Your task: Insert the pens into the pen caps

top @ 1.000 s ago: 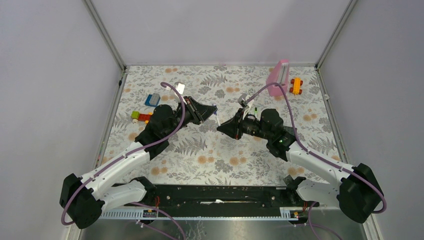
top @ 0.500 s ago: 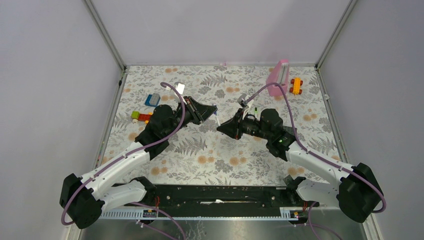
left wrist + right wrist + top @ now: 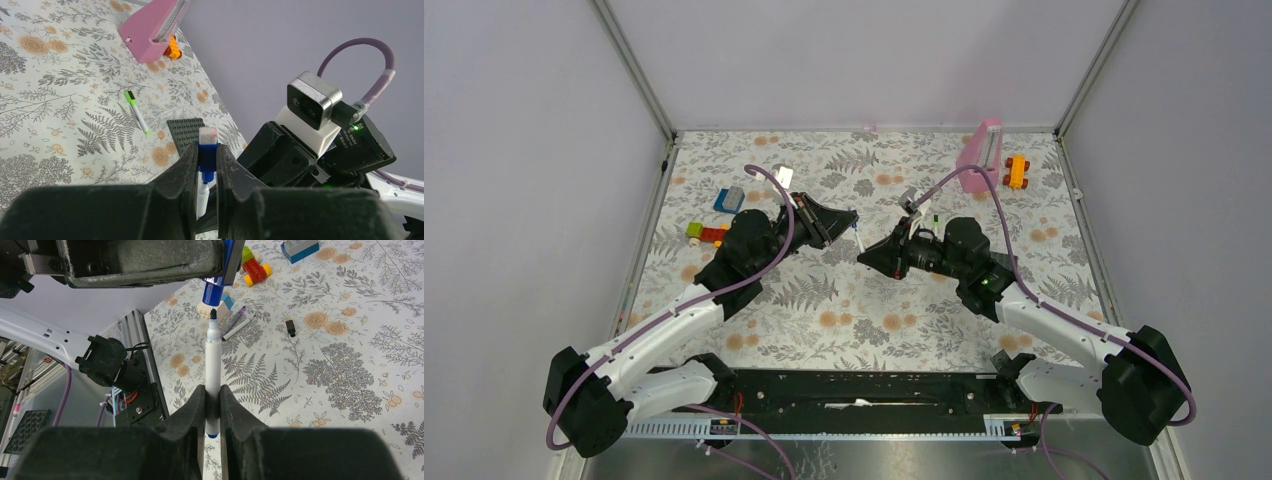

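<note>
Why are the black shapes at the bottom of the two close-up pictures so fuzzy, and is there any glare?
Left wrist view: the left fingers sit almost against the lens, so they blur, while the blue cap they pinch looks sharp. Right wrist view: the same, right fingers soft, the pen crisp. Top external view: even light, faint shadows, no glare on the table.

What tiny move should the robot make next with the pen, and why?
Probably ease the pen in the right gripper straight forward: its tip points at the open end of the blue cap in the left gripper, lined up but seemingly not yet inside.
</note>
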